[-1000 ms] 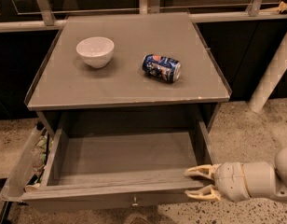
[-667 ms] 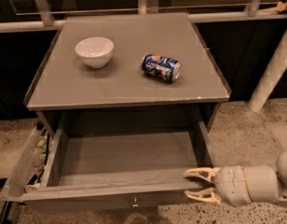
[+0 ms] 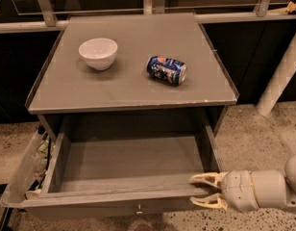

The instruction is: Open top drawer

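Note:
The top drawer (image 3: 124, 165) is a shallow grey box pulled out wide from under the grey cabinet top; nothing shows inside it. Its front panel (image 3: 109, 208) runs along the bottom edge of the view with a small round metal knob (image 3: 138, 209) at its centre. My gripper (image 3: 200, 190) reaches in from the lower right at the drawer's front right corner. Its cream fingers are spread, one above and one below the front panel's top edge, holding nothing.
A white bowl (image 3: 98, 53) and a blue soda can (image 3: 166, 70) lying on its side sit on the cabinet top (image 3: 129, 93). A clear bin (image 3: 23, 177) with litter hangs at the drawer's left. A pale post (image 3: 282, 76) stands at right on speckled floor.
My gripper has barely moved at the drawer's front right corner. The drawer stays wide open.

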`<state>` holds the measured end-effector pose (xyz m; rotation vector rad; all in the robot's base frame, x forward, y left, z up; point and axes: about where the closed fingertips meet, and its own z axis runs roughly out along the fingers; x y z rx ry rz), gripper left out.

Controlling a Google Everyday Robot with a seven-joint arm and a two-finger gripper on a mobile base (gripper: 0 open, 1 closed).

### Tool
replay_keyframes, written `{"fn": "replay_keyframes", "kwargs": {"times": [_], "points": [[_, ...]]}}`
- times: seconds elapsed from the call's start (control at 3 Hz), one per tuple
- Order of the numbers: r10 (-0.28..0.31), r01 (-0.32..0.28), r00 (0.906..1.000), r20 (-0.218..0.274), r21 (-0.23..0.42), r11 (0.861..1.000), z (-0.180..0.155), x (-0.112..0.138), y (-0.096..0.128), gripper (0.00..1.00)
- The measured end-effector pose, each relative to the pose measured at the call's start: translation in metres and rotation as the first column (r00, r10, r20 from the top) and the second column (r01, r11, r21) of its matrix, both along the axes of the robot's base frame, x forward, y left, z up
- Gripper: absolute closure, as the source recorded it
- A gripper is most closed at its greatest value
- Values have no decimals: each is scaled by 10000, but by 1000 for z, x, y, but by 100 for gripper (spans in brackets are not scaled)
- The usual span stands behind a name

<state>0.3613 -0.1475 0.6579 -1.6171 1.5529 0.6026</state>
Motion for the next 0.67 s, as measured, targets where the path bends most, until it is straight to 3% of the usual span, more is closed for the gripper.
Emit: {"fn": "replay_keyframes", "kwargs": {"times": [0.67], "points": [[1,-1,10000,0,0,10000,0,0,0,13]]}}
